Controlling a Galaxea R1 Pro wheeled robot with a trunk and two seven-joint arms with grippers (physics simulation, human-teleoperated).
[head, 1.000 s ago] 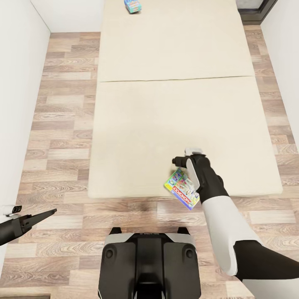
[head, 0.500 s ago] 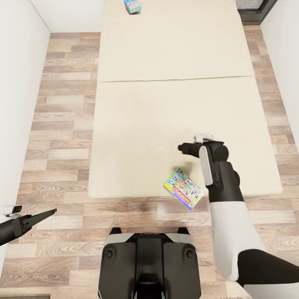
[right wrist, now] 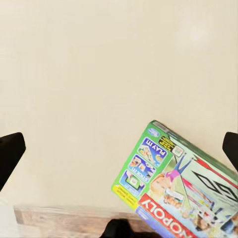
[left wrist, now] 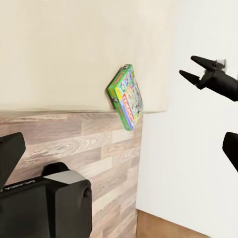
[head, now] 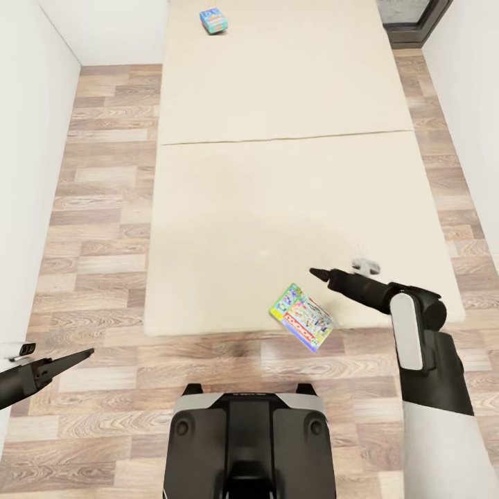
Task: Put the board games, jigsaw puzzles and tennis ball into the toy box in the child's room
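A yellow-green-red board game lies at the near edge of the cream bed, one corner hanging over the floor; it is also seen as the board game and the board game. My right gripper hovers open just right of it, above the mattress, holding nothing; the right gripper shows its fingertips spread. A second, blue board game rests at the bed's far end. My left gripper hangs open over the floor at the lower left, far from both boxes.
Wood floor runs along the bed's left, right and near sides. A white wall closes the left. My base stands just short of the bed's near edge. A dark frame sits at the far right corner.
My right arm has swung rightward and back, from above the board game to a spot beside it. The game stays put. The view has shifted slightly.
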